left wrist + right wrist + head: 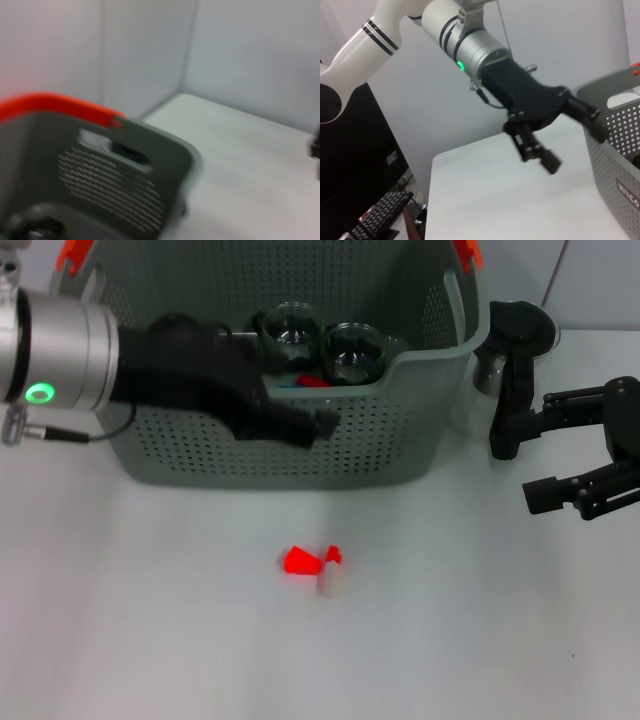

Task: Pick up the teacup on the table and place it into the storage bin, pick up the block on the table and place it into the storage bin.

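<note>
Both grippers are seen in the head view. On the left, the left gripper [300, 425] is held out in front of the storage bin's front wall, above the table, with nothing between its fingers; its jaws are seen spread apart in the right wrist view. On the right, the right gripper [560, 465] hangs beside the bin, its fingers parted and empty.

One storage bin [260, 455] is counted — grey-green, perforated, with two orange handle clips, both cut off by the upper edge. Inside it, two glass teacups [352, 348] stand side by side, with something red and blue partly hidden behind the bin's lowered front rim. On the white table [150, 620], well in front of the bin, one red block [299, 561] lies touching a small pale piece with a red tip [330, 578]; its exact shape is hard to make out. One dark, metallic vessel [520, 335] stands just beside the bin's right corner, partly covered by the right gripper.

From the left wrist view, only one corner of the bin [150, 165] is seen, blurred, with one orange clip [60, 107] along its rim. A dark round shape at the lower corner cannot be identified.

From the right wrist view, the left gripper [557, 142] is shown mid-air with its two fingers apart, near the bin's end wall [615, 150] — cut off by the frame edge. A black label on the bin's front wall is only partly visible.
</note>
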`<move>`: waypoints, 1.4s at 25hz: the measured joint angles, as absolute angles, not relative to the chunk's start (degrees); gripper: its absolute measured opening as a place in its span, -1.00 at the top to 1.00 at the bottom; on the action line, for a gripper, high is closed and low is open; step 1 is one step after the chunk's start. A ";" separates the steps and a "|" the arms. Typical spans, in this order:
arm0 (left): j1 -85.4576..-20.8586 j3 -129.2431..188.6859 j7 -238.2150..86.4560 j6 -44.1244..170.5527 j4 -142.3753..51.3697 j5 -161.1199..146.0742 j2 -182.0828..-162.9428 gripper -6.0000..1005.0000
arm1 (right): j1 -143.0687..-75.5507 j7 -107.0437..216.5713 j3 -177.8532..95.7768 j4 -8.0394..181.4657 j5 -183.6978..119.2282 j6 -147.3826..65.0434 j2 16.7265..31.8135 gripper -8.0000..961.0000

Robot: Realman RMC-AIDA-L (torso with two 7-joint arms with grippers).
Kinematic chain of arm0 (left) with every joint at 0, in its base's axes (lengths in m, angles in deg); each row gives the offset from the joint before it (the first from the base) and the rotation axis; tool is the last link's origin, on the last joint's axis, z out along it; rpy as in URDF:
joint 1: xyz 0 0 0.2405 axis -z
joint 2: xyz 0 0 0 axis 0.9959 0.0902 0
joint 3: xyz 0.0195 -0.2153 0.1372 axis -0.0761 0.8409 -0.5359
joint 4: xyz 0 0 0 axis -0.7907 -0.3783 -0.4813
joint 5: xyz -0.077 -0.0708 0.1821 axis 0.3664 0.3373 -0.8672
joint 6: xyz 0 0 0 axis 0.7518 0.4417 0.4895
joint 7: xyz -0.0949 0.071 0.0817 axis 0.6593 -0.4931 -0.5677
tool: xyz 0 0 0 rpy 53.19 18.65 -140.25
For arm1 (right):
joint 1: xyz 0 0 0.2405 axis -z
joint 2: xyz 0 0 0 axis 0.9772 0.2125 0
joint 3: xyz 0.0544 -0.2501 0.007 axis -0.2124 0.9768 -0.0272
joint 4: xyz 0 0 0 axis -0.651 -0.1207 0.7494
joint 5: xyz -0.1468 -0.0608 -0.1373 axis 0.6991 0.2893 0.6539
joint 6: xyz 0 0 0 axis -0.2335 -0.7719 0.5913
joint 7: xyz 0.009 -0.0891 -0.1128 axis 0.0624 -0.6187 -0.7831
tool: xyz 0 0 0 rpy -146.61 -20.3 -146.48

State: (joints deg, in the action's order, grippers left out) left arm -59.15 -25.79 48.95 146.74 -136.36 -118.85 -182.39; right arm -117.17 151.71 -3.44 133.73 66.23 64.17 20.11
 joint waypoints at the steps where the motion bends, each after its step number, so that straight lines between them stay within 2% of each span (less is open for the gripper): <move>1: -59.21 -25.27 48.77 147.88 -135.91 -118.51 -182.38 -0.87 | -117.15 151.71 -3.39 133.63 66.23 64.17 20.02 -0.96; 4: -59.55 -23.53 46.93 150.89 -133.49 -117.78 -182.27 -0.93 | -117.06 151.72 -2.80 133.28 66.16 64.17 19.87 -0.96; 16: -58.35 -22.65 28.56 152.07 -122.92 -119.28 -181.77 -0.93 | -116.70 154.07 -2.85 133.25 64.98 64.18 19.47 -0.96; 27: -50.28 -30.98 22.66 148.41 -120.97 -136.18 -181.51 -0.90 | -117.11 156.11 -3.74 132.63 63.39 63.98 20.37 -0.96; 35: -48.86 -40.43 22.47 143.10 -119.61 -143.10 -181.74 -0.86 | -116.83 155.60 -5.23 130.28 62.30 63.92 20.47 -0.96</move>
State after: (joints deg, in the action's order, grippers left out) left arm -48.86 -40.43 22.47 143.10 -119.61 -143.10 -181.74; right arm -116.83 155.60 -5.23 130.28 62.30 63.92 20.47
